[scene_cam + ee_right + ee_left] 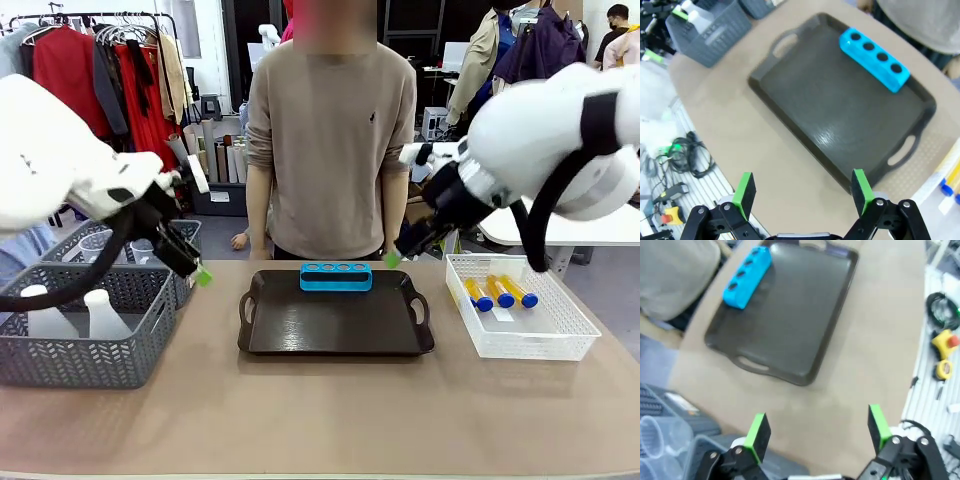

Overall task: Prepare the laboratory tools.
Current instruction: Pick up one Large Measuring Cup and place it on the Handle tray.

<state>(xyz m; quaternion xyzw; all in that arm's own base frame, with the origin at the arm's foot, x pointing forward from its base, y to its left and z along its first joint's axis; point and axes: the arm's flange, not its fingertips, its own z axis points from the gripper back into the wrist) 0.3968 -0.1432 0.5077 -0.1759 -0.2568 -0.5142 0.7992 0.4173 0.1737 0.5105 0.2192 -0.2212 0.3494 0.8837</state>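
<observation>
Left wrist view: my left gripper (pixel 817 427) hangs over the near part of the counter (pixel 875 340), jaws wide, nothing between them. In the right wrist view my right gripper (pixel 802 186) is set the same way, wide and empty, above the counter's near edge.

Nearest on my left, a grey basket (pixel 80 360) holds a translucent white conical flask (pixel 104 314) with a second one beside it. I judge them light, thin-walled and liable to give under pressure. Take hold at the neck, not the broad body.

On my right, a white basket (pixel 520 350) holds three amber tubes (pixel 497 292) lying side by side, blue caps toward me. They should be light, stiff, smooth and prone to roll. Close across the barrel just behind the cap.

Mid-counter sits the dark tray (pixel 330 320), and on its far edge the blue rack (pixel 336 277), upright with its four holes empty. It looks rigid and light and may slide on the tray. Grip across its narrow width.

Clear vessels (pixel 657 437) lie in a basket beyond. I cannot tell whether one is the jug.
</observation>
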